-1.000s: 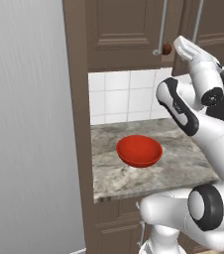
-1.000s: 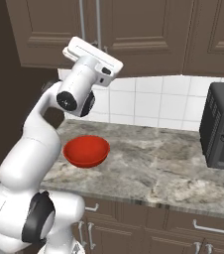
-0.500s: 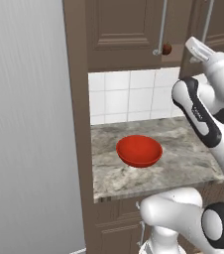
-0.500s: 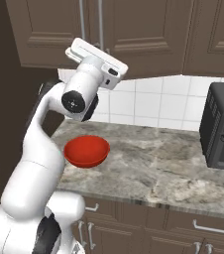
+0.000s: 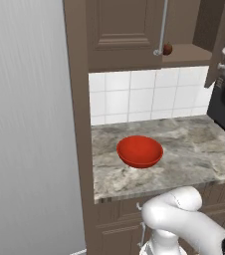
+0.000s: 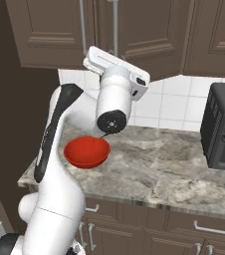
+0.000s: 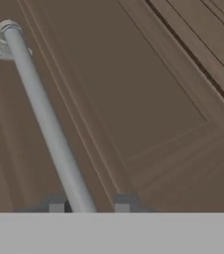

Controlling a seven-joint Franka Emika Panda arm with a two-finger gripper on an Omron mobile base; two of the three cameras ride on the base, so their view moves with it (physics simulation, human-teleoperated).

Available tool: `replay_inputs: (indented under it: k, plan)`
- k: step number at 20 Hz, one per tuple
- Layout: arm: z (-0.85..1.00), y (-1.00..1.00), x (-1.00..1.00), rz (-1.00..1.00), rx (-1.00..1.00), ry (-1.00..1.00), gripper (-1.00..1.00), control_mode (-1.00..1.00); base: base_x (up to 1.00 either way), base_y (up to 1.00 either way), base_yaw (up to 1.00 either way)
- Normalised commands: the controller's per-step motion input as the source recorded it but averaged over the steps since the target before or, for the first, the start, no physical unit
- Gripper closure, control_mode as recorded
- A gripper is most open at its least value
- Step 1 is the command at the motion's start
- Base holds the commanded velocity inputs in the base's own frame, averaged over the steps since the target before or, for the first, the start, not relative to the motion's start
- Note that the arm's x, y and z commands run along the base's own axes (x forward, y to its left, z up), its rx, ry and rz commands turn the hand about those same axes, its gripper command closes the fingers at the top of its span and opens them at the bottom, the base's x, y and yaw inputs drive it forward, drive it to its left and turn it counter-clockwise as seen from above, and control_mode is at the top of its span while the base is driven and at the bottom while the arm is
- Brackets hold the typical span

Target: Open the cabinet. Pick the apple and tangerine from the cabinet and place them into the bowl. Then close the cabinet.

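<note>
Hand view: cabinet [image 7: 148,99] handle [image 7: 44,119] between fingers [image 7: 56,205], open around it.

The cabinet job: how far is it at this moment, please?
Done: the right cabinet door looks swung partly open, and the apple shows on the shelf. In hand: the gripper has its fingertips on both sides of the silver handle. Left: both fruits must go into the bowl, which is empty, then closing the cabinet.
</note>
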Motion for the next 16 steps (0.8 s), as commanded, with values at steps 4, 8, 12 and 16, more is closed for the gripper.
replay_inputs:
  k: [4, 8, 12, 16]
  plan:
    - [0.01, -0.96, -0.16, 0.27, 0.00, 0.04, 1.00, -1.00, 0.00, 0.00, 0.00]
    - [-0.07, -0.15, -0.20, 0.05, 0.00, 0.11, -1.00, -1.00, 0.00, 0.00, 0.00]
    - [-0.53, 0.02, -1.00, 0.01, -0.07, 0.11, -1.00, -1.00, 0.00, 0.00, 0.00]
    - [-0.54, 0.21, -1.00, 0.01, -0.10, 0.07, -1.00, -1.00, 0.00, 0.00, 0.00]
